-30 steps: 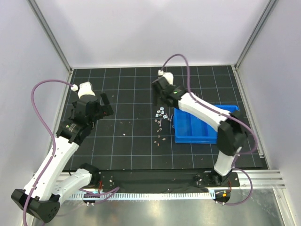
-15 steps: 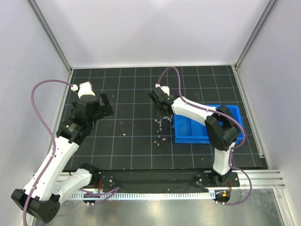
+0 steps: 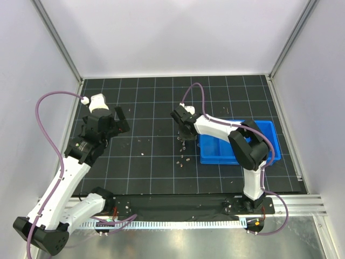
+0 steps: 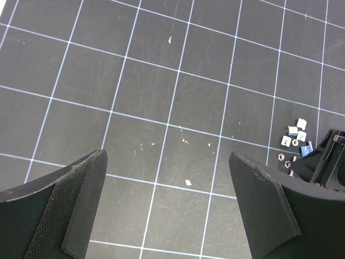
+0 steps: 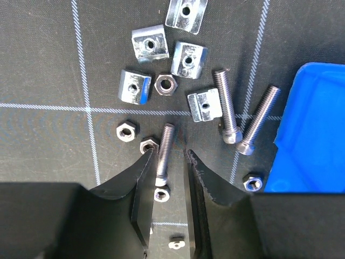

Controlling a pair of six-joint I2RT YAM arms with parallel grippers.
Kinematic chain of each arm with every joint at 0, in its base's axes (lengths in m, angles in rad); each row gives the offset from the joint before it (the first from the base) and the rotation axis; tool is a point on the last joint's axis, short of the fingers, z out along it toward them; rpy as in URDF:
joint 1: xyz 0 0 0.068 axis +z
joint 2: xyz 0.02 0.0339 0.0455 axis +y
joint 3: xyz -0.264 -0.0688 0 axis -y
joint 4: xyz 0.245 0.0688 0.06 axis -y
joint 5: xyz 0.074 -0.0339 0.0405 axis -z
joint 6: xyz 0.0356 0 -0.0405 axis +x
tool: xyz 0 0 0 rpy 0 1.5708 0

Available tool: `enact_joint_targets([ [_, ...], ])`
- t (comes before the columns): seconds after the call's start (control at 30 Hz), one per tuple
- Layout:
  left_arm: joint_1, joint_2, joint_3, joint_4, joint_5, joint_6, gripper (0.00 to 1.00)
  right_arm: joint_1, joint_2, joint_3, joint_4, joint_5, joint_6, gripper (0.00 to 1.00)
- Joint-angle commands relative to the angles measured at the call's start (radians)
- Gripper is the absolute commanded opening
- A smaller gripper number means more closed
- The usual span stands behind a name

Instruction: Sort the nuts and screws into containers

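**Silver screw bracketed by right end effector, pinch pending**

Right end effector (image 5: 168, 156) is low at the worktop (image 3: 151, 102). Its jaws are parted narrowly, with one screw (image 5: 165, 145) lying lengthwise between the fingers (image 5: 141, 189). A sliver of dark mat shows beside the shaft on the right, so I read the grip as released, not clamped.

Lining up along the shaft makes sense: the pads would close across the thin diameter, and the narrow gape shuts out neighbouring parts. One of the hex nuts (image 5: 148, 144) sits just beside the left tip and may get dragged along.

Square nuts (image 5: 148, 46) cluster farther out. Two more screws (image 5: 227, 105) lie side by side near the corner of the blue tray (image 5: 318, 129), apart from it.

Pose, top view: the right arm reaches forward and left over the tray, wrist pitched down onto the scatter just left of it.

Left end effector (image 4: 168, 159) gapes wide and holds nothing. It hovers over bare grid well to the left of the hardware, elbow folded — looks parked.

Judgement: the grasp step is in hand. Much hardware lies loose, so sorting is far from finished.
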Motion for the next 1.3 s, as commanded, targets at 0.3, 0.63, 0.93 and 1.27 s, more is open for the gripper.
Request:
enact_joint_targets([
  [0.3, 0.005, -0.004, -0.005, 0.035, 0.003, 0.011, 1.00, 0.009, 0.041, -0.016, 0.021, 0.018, 0.025, 0.28],
  [0.63, 0.005, 0.001, -0.005, 0.036, 0.003, 0.011, 1.00, 0.009, 0.025, -0.017, -0.025, 0.082, 0.054, 0.16],
  [0.93, 0.005, 0.002, -0.005, 0.036, 0.005, 0.011, 1.00, 0.008, -0.008, -0.043, -0.042, 0.083, 0.065, 0.25],
  [1.27, 0.005, 0.002, -0.005, 0.038, 0.014, 0.013, 1.00, 0.008, -0.034, -0.079, 0.021, 0.011, 0.073, 0.51],
])
